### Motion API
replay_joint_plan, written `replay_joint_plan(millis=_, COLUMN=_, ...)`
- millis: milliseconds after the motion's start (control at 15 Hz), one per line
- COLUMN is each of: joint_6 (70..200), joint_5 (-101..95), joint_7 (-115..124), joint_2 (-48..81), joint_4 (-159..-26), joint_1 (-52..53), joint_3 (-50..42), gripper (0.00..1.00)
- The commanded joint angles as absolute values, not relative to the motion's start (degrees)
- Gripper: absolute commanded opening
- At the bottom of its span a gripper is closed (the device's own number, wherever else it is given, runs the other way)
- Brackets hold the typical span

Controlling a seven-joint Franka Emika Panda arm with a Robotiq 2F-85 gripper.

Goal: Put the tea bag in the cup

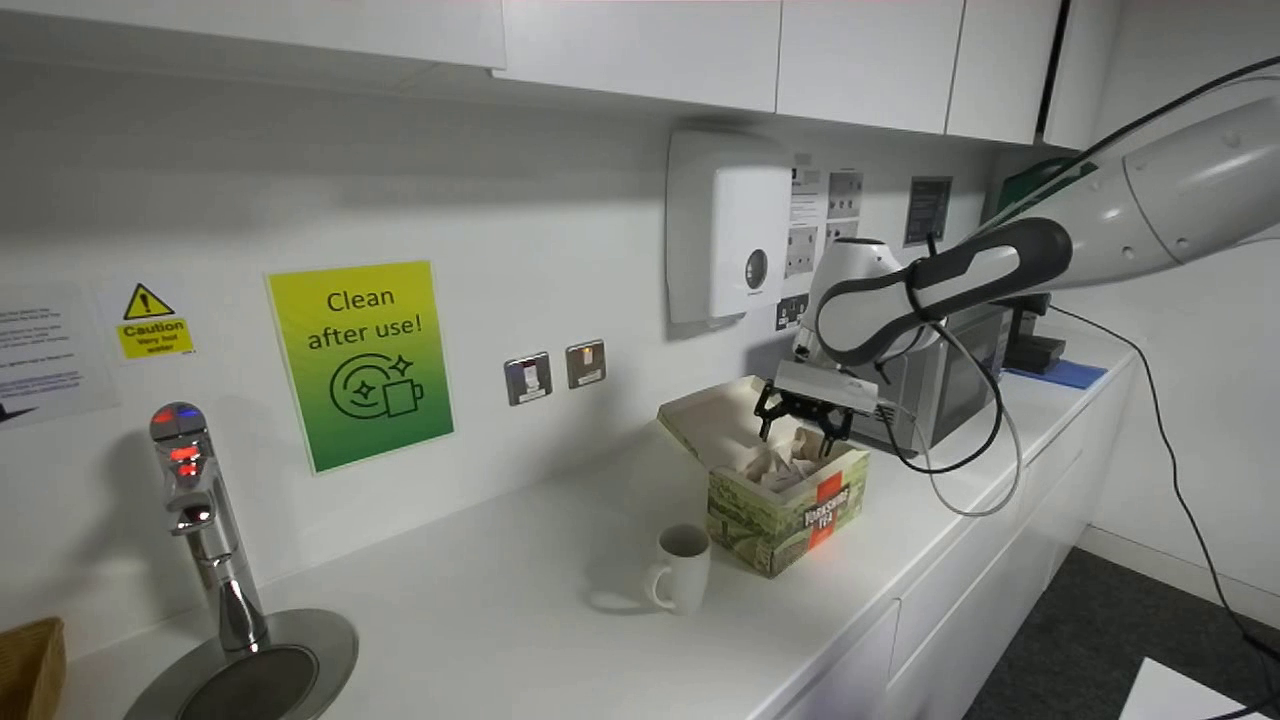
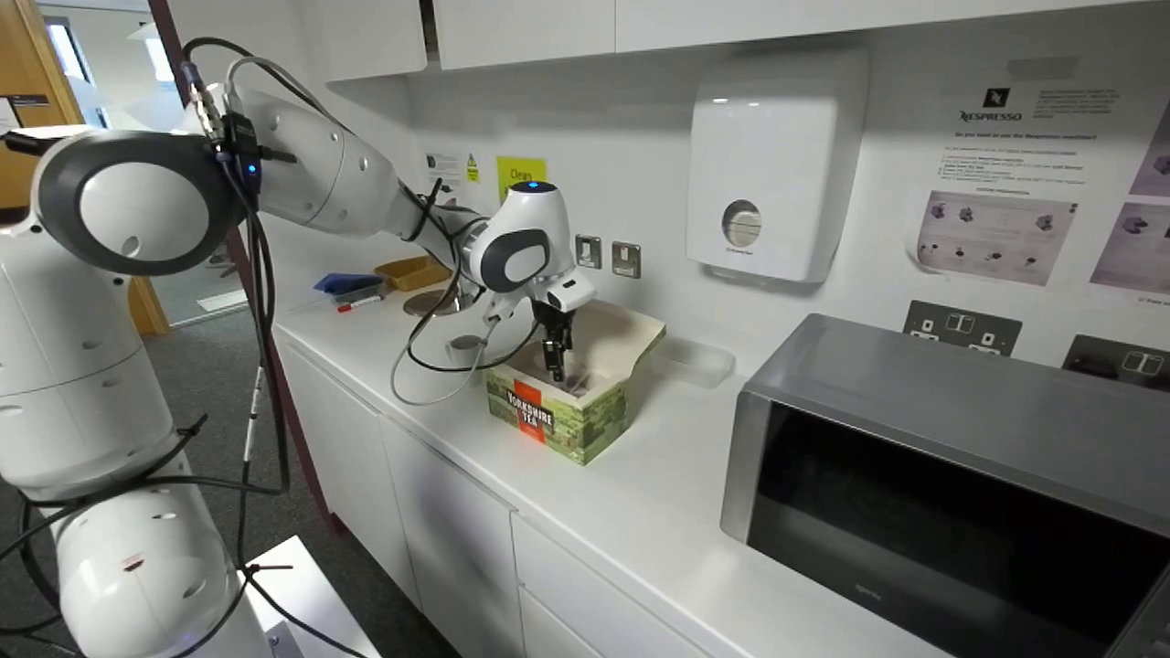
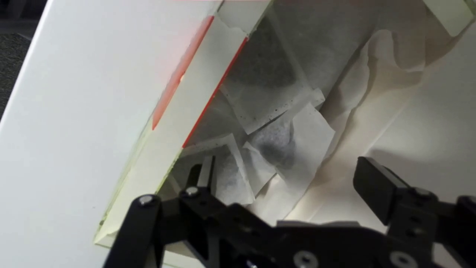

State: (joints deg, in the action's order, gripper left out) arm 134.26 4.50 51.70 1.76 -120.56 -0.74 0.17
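Note:
The white cup (image 1: 686, 574) with a side handle stands upright on the counter, beside an open cardboard tea box (image 1: 742, 528). It also shows in an exterior view (image 2: 463, 349), partly covered by a cable, and is out of the wrist view. Several pale tea bags (image 3: 277, 143) lie loose in the box (image 3: 174, 123); which one is meant I cannot tell. My gripper (image 1: 796, 441) is over the box opening, pointing down. Its fingers are wide apart with nothing between them, above the tea bags in the wrist view (image 3: 284, 167). Fingertip depth relative to the bags is unclear.
The box lid (image 1: 705, 420) stands open toward the wall. A microwave (image 2: 914, 475) and a clear plastic tray (image 2: 696, 362) are on the counter. A tap (image 1: 215, 540) with a round drain (image 1: 335, 640) and a wicker basket (image 1: 30, 665) are farther along. Cables hang from the arm.

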Motion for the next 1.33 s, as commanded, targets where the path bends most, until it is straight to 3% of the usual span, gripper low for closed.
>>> replay_joint_plan(millis=0, joint_6=131.15, joint_5=4.61, joint_7=53.07, joint_2=3.55, joint_4=-117.31, joint_1=-0.28, joint_3=-0.14, gripper=1.0)
replay_joint_plan(millis=733, joint_6=127.0, joint_5=4.71, joint_7=53.13, joint_2=5.81, joint_4=-114.6, joint_1=0.2, joint_3=-0.23, gripper=1.0)
replay_joint_plan(millis=800, joint_6=126.76, joint_5=4.82, joint_7=52.93, joint_2=6.04, joint_4=-114.36, joint_1=0.25, joint_3=-0.24, gripper=0.94)
replay_joint_plan(millis=867, joint_6=126.53, joint_5=4.87, joint_7=52.87, joint_2=6.23, joint_4=-114.18, joint_1=0.34, joint_3=-0.25, gripper=0.74)
replay_joint_plan(millis=1267, joint_6=126.3, joint_5=5.06, joint_7=52.61, joint_2=6.48, joint_4=-113.88, joint_1=0.56, joint_3=-0.33, gripper=0.29)
